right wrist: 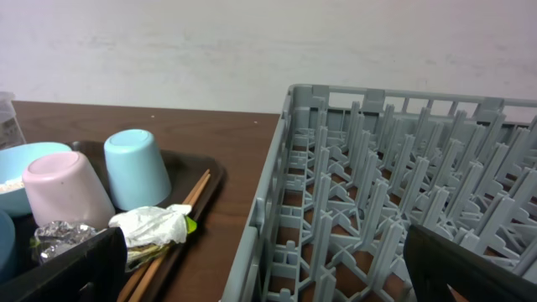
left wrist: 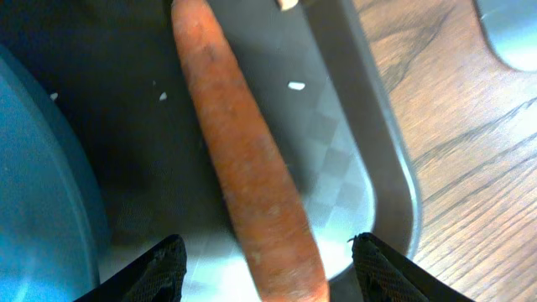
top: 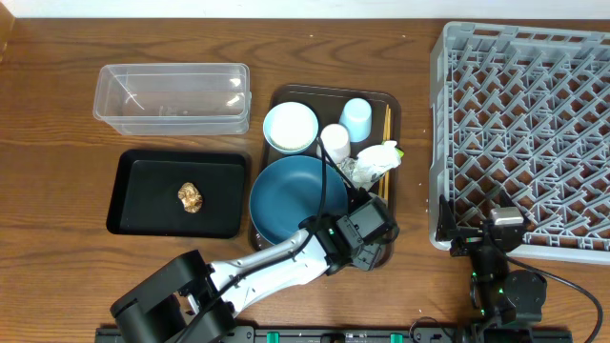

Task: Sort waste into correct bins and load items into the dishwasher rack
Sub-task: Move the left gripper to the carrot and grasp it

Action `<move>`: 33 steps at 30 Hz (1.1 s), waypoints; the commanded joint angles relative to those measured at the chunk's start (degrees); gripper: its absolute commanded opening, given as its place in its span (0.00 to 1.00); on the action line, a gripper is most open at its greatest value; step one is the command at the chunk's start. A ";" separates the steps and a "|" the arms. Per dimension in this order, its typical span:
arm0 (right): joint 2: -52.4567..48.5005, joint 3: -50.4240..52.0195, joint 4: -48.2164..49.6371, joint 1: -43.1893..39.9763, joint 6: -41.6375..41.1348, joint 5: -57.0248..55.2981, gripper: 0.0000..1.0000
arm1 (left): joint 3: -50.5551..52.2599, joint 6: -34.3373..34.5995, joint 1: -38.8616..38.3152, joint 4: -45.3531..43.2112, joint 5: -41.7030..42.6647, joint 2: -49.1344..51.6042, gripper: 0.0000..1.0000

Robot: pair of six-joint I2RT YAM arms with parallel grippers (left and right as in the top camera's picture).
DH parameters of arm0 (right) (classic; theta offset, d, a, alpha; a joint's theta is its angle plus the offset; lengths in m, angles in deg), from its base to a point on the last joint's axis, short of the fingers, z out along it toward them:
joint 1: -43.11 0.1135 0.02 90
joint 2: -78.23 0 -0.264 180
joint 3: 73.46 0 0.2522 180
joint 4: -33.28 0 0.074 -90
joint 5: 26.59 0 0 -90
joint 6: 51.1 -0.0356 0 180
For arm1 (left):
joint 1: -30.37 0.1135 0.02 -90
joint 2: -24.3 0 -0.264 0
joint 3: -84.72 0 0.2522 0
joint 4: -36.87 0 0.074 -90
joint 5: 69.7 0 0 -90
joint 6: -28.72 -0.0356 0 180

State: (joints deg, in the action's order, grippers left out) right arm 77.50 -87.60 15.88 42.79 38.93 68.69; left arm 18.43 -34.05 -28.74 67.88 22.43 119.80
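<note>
Between the fingers of the left gripper (left wrist: 268, 273) lies the orange carrot (left wrist: 243, 159), on the dark serving tray (left wrist: 336, 176); the jaws stand apart and do not touch it. Just beside one finger is the dark blue bowl (left wrist: 42, 210). The right gripper (right wrist: 268, 268) is wide open, holding nothing, with the dishwasher rack (right wrist: 377, 168) just ahead of it.

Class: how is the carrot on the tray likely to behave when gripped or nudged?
The carrot looks thick and straight, so probably stiff. Being round and tapered, it may roll in an arc if nudged. Its smooth skin might slip between the fingers.
</note>
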 commanded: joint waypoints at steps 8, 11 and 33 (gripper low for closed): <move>0.35 0.07 -0.26 -0.37 -0.61 -0.35 0.99 | -7.82 3.63 0.11 4.35 -1.07 2.97 0.66; 0.35 0.07 -0.24 -0.37 -0.61 -0.35 0.99 | -13.92 3.72 0.22 12.44 -1.18 5.97 0.67; 0.35 0.07 -0.24 -0.37 -0.63 -0.35 0.99 | -19.93 5.05 1.88 16.50 1.88 14.45 0.67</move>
State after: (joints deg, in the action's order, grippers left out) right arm 77.52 -87.60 15.88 42.79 38.93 68.69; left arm -0.98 -29.55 -26.90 84.28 24.22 133.42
